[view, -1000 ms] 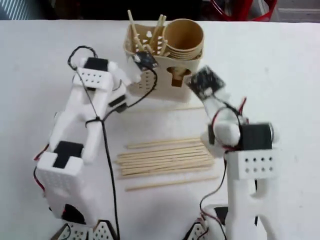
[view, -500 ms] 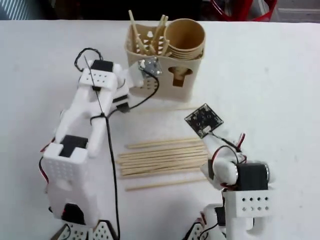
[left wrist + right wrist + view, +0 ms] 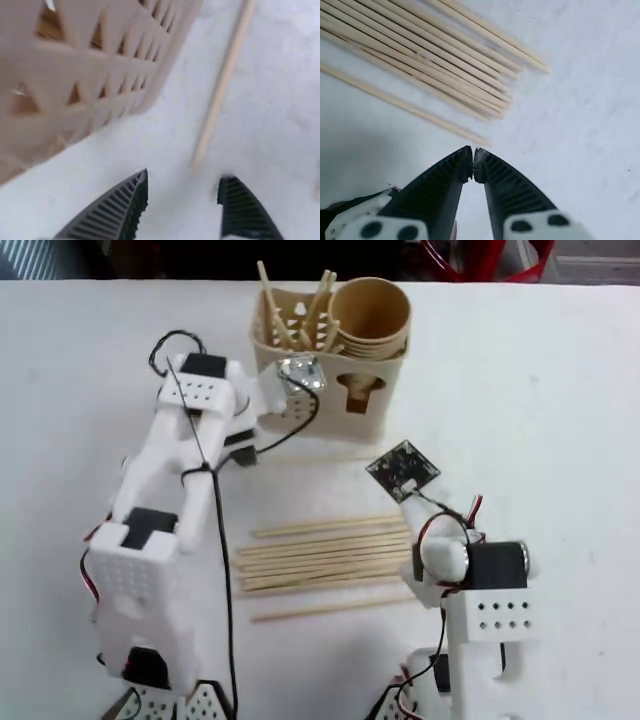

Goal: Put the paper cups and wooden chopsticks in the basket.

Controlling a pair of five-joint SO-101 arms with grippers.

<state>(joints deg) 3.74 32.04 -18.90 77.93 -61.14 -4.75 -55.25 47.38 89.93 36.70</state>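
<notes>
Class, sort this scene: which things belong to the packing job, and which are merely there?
Job: basket; paper cups stacked in it; chopsticks standing in it; chopstick pile on the table; lone chopstick beside the basket.
Merely there: red object beyond the table's far edge; black cable.

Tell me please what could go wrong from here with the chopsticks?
1. The left gripper, open, sits close to the basket; reaching for the lone chopstick beside it could nudge the basket.
2. The right gripper is shut near the ends of the piled chopsticks on the table; it may scatter them or grab several.
</notes>
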